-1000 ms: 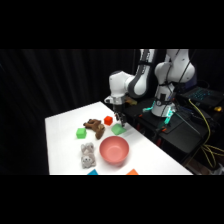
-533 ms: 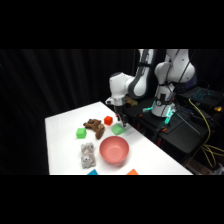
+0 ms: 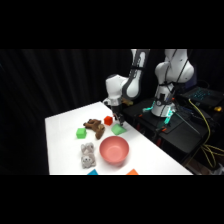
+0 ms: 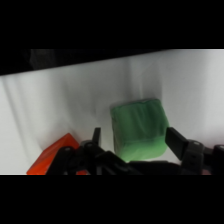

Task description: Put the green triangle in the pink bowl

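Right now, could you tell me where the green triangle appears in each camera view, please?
Side view: the green triangle sits on the white table, beyond the pink bowl, directly under the gripper.
Wrist view: the green triangle fills the centre, between the open gripper fingers.
Shared landmark: the red block beside it.

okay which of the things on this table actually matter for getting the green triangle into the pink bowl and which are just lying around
Part of the job:
green triangle
pink bowl
hand

Just lying about:
red block
small green cube
brown toy
grey toy
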Robot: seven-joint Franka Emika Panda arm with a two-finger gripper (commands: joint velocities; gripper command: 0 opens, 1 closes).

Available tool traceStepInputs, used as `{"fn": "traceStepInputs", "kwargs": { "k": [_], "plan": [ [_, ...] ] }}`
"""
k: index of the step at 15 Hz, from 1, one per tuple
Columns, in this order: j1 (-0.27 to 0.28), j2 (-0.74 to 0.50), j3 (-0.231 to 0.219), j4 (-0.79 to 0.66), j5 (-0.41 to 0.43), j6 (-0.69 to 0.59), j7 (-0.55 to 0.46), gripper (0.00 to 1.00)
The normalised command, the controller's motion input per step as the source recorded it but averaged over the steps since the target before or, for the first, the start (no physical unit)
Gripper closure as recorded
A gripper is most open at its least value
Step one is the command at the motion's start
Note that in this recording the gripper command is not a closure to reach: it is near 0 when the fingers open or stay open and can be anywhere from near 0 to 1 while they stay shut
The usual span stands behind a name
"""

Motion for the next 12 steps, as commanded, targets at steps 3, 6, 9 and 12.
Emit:
{"fn": "traceStepInputs", "kwargs": {
  "k": [3,6,9,12],
  "plan": [
    [-0.151,0.19,0.223,0.22,0.158,-0.08,-0.29,0.0],
    [-0.202,0.16,0.26,0.17,0.239,-0.06,-0.34,0.0],
    [-0.226,0.11,0.227,0.12,0.234,-0.05,-0.35,0.0],
    [-0.177,0.07,0.168,0.08,0.179,-0.04,-0.28,0.0]
  ]
}}
